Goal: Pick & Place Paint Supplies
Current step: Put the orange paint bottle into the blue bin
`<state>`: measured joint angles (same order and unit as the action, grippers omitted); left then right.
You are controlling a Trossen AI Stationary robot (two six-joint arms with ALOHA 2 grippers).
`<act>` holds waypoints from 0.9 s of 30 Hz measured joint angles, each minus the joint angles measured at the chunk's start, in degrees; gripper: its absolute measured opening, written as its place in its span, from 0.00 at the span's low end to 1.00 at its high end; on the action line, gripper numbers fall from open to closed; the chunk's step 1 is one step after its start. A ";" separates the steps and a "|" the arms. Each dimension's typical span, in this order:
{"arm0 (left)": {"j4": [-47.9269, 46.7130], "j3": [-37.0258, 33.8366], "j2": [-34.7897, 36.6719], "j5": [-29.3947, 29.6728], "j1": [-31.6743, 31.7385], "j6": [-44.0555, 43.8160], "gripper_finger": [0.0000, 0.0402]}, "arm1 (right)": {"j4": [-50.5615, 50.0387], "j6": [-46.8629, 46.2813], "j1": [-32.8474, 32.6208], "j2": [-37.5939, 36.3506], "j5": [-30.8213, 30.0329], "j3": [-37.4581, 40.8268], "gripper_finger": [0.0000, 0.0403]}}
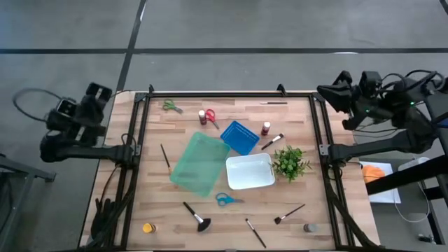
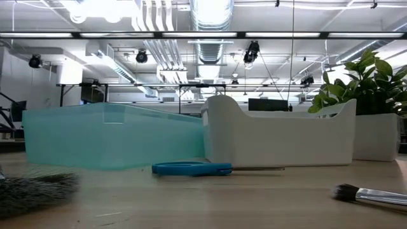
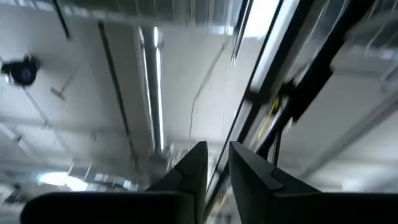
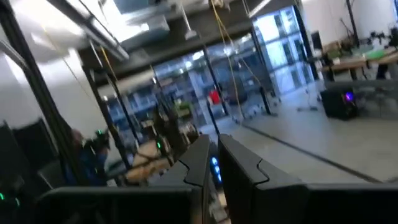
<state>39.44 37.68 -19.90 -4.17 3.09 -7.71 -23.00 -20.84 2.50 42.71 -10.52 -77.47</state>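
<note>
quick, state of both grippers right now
Left gripper: nearly shut, a narrow gap between the fingers, holding nothing, moving, off the table's left side.
Right gripper: shut, holding nothing, parked off the table's right side.

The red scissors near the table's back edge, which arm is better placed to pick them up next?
Probably the left. Both arms are off the table, left end effector and right end effector nearly shut and empty. The red scissors lie left of the table's middle, nearer the left arm.
</note>
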 joint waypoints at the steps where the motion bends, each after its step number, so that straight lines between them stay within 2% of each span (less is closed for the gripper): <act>1: -5.95 3.78 -1.74 -0.18 0.00 1.11 0.24 | -2.24 -0.14 0.00 0.61 -0.46 -1.47 0.08; 6: -31.92 19.86 -11.34 -0.42 0.00 6.13 0.37 | -9.79 -1.58 0.02 3.10 -2.93 -5.68 0.08; 10: -41.77 29.80 -20.03 0.42 0.00 7.78 0.44 | -11.62 -1.83 -0.02 5.02 -2.48 -6.05 0.08; 17: -62.37 47.57 -32.47 9.45 0.00 14.37 0.48 | -19.06 -0.26 0.00 10.54 -2.71 -9.13 0.10; 22: -77.20 59.38 -38.47 18.52 0.02 15.61 0.48 | -24.86 -0.15 0.02 15.34 -1.17 -11.67 0.22; 27: -92.04 68.04 -42.10 22.84 0.00 13.42 0.48 | -29.20 2.17 -0.02 18.73 0.14 -16.01 0.41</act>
<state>-52.60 105.72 -62.00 18.67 3.09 5.71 -52.20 -18.67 2.48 61.43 -10.37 -93.48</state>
